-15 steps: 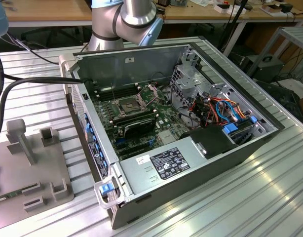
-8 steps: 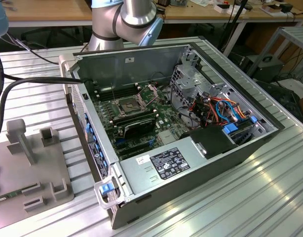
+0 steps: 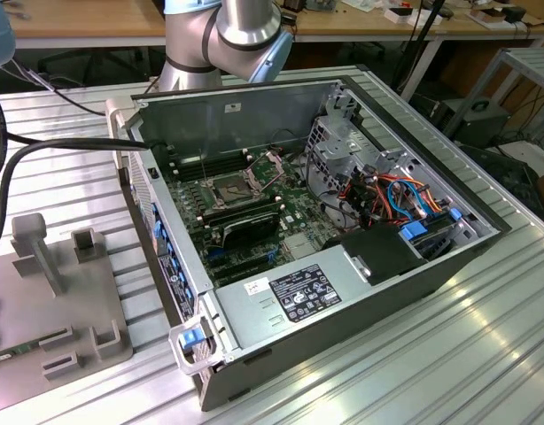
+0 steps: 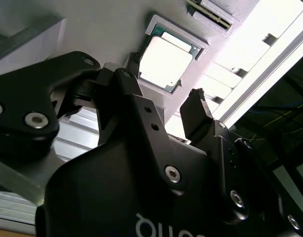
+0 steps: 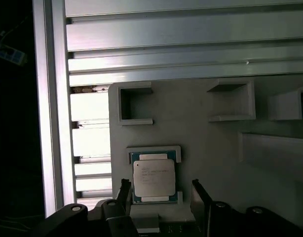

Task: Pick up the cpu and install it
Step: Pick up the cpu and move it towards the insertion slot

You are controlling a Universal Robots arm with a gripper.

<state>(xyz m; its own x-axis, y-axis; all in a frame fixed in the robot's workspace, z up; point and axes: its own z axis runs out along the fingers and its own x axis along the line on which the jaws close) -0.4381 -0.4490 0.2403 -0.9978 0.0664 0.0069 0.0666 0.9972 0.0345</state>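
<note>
The cpu (image 5: 153,180) (image 4: 166,61) is a small square chip with a dull grey metal top. It lies flat in a shallow framed pocket on a pale grey fixture plate (image 5: 201,133). In both wrist views my gripper (image 5: 161,185) (image 4: 164,86) hovers over it, open. One black fingertip (image 5: 125,190) stands on each side of the chip, and the gap between them is wider than the chip. Nothing is held. In the exterior view the square cpu socket (image 3: 229,188) sits on the motherboard inside the open computer case (image 3: 361,266).
The grey fixture plate (image 3: 59,292) lies at the exterior view's left of the case and carries raised brackets (image 5: 134,103) and a memory stick (image 4: 210,12). The ribbed aluminium table (image 3: 414,372) has a rail edge (image 5: 50,108) close beside the plate. Cables (image 3: 24,150) run across the table.
</note>
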